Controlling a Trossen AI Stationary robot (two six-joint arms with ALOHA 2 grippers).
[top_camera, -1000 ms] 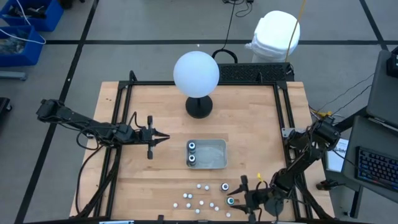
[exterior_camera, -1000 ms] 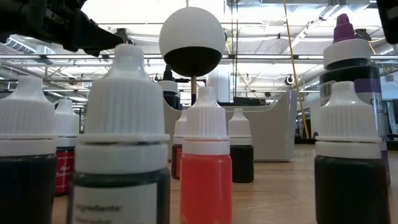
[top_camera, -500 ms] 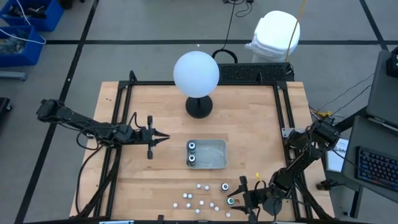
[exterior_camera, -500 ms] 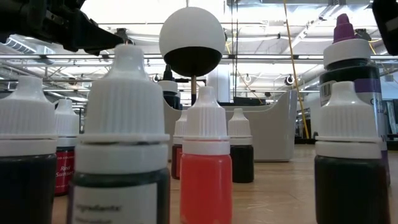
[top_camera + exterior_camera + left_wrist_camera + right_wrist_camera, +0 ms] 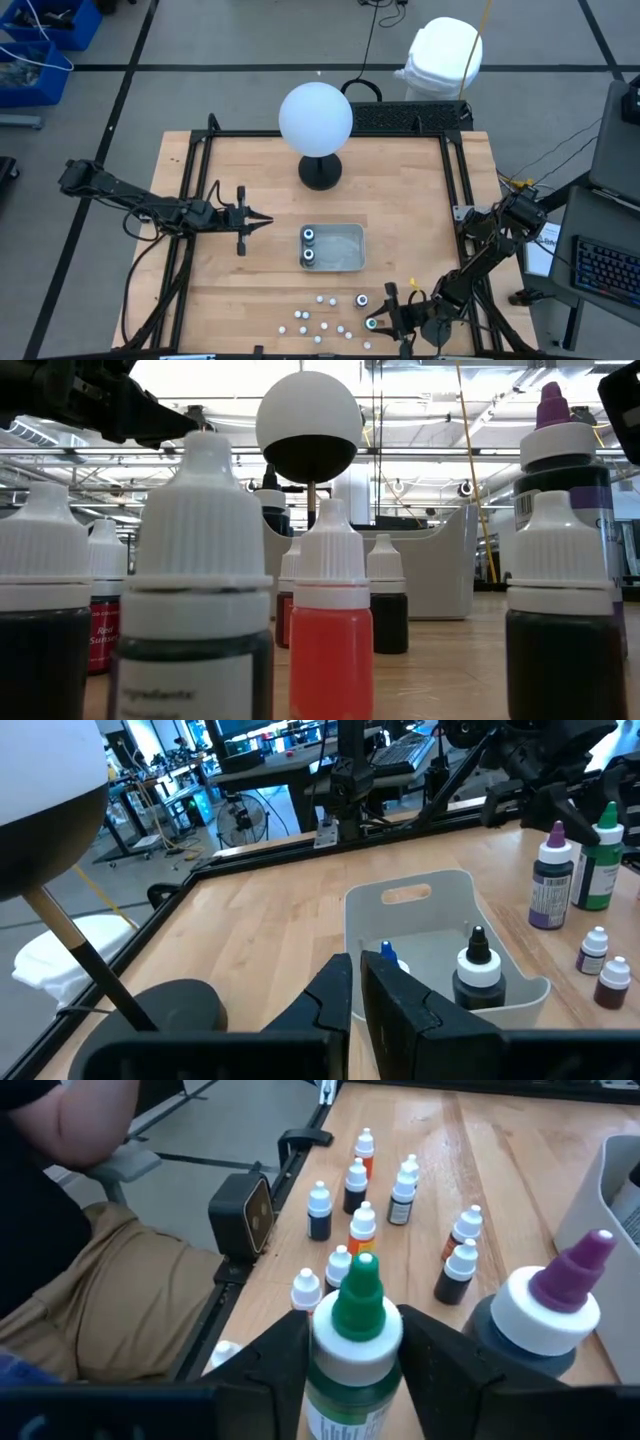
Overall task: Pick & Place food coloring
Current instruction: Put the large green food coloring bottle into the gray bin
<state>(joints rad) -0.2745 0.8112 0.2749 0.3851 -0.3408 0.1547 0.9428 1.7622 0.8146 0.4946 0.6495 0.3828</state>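
Note:
The food coloring bottles stand near the table's front edge. Several small white-capped ones (image 5: 320, 322) are grouped left of two bigger ones, purple-tipped (image 5: 548, 1312) and green-tipped (image 5: 357, 1330). My right gripper (image 5: 380, 322) reaches in from the right, shut on the green-tipped bottle. Two more dark bottles (image 5: 309, 245) stand in the left end of the grey tray (image 5: 345, 248). My left gripper (image 5: 262, 220) hovers shut to the tray's left, holding nothing. My right gripper pinches the green-tipped bottle between its two fingers (image 5: 285, 1355), at the white cap (image 5: 357, 1345) below the green tip. The fingers come nearly level from the table's right side. The bottle stands upright with its base on the table (image 5: 600, 905).
A big white globe on a black base (image 5: 316, 120) stands behind the tray. A person's arm and lap (image 5: 60, 1230) show beyond the table's near edge, beside a small black camera box (image 5: 245, 1215). Black frame rails (image 5: 190, 200) run along both table sides.
My right gripper's fingers have drawn in around the green-tipped bottle, and its wrist has rolled slightly. The bottle stands where it was. The left arm has kept still.

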